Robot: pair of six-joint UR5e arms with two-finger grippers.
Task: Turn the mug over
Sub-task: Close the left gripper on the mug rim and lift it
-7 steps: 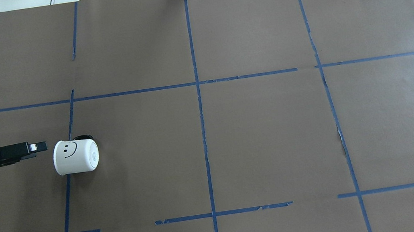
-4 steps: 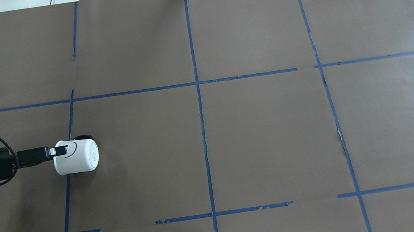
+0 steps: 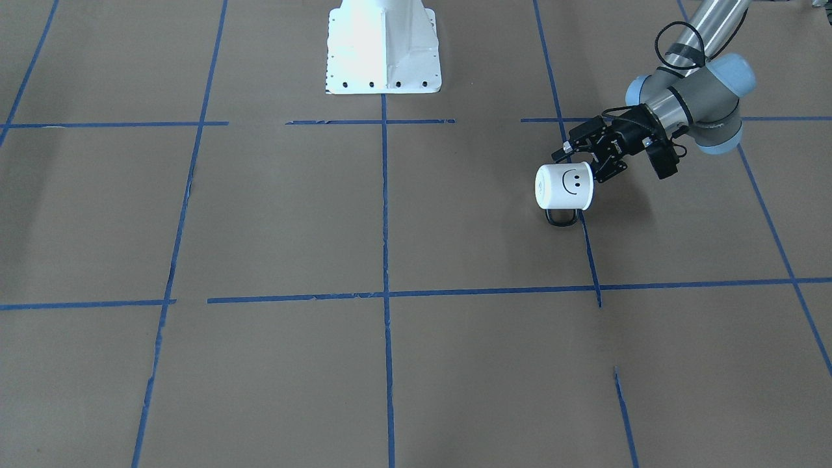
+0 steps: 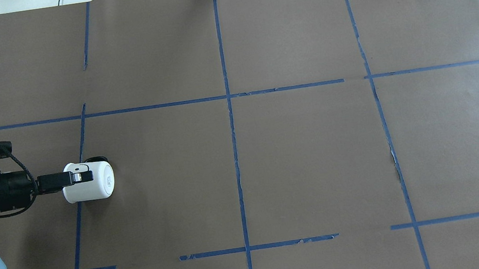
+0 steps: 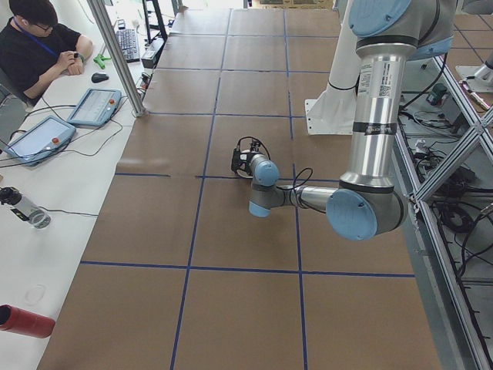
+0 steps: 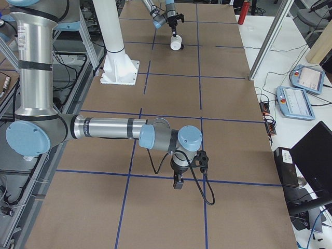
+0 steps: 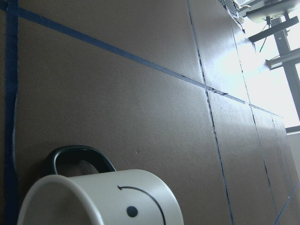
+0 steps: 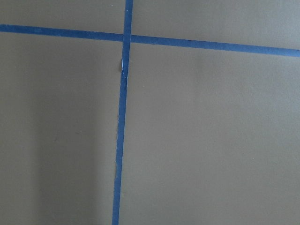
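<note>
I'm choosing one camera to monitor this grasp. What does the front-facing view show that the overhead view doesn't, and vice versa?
Only front-facing: the smiley face and the whole black handle loop. Only overhead: a finger reaching over the mug, covering the face, with the handle just a sliver. Both: the mug lying on its side, and the left gripper at one end.
</note>
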